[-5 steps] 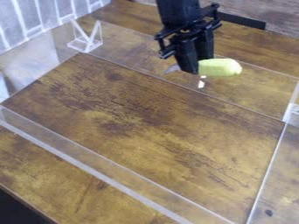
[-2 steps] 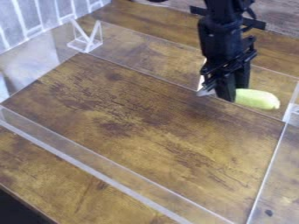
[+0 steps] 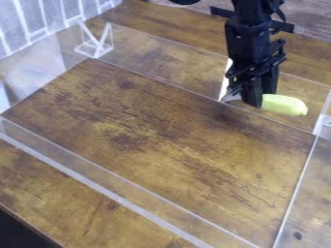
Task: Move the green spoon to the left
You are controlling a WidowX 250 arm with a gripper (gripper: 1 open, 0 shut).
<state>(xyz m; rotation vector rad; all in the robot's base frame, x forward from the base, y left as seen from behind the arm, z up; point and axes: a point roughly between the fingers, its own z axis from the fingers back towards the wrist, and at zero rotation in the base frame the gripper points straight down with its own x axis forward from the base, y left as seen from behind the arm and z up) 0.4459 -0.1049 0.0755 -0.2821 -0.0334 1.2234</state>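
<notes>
My pincer (image 3: 251,99) is closed on the green spoon (image 3: 284,104), perhaps near its bowl, for carrying it sideways.

My green spoon (image 3: 284,105) has a thick, rounded, pale yellow-green handle that points toward the right of the view, tipped slightly downward at that end. It lies along the far right part of the wooden surface. I cannot make out its metal bowl clearly.
</notes>
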